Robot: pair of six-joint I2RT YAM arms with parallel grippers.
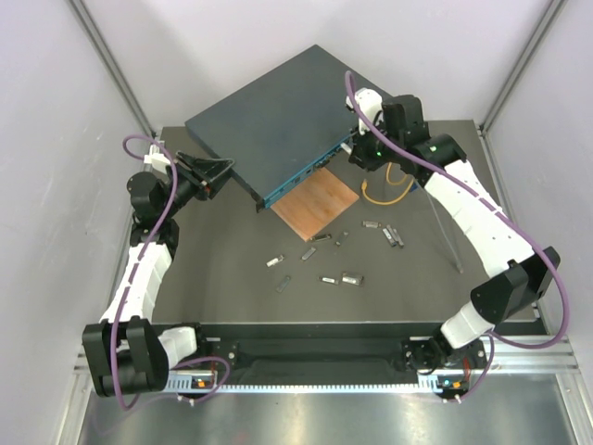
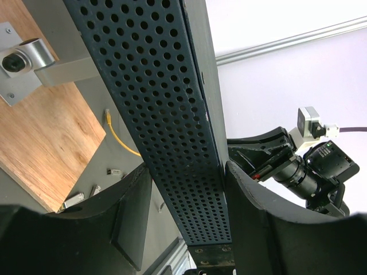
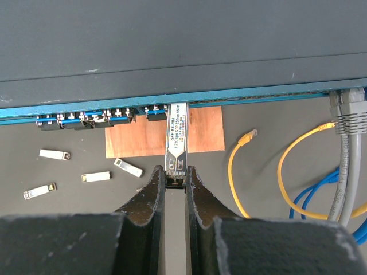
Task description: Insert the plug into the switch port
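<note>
While my left claw [image 2: 186, 172] clamped the switch [image 2: 166, 114] by its perforated side, my right claw [image 3: 175, 172] pinched the plug [image 3: 176, 134], its nose in a port on the teal face, above the tabletop [image 3: 74, 137].

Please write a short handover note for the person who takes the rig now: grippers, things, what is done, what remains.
Left gripper: shut on the switch, at its perforated side.
Right gripper: shut on the plug, at its rear end.
Plug: tip in a port on the teal face, most of its body out.
Done: plug picked, lined up.
Left: push it fully in, release.
</note>
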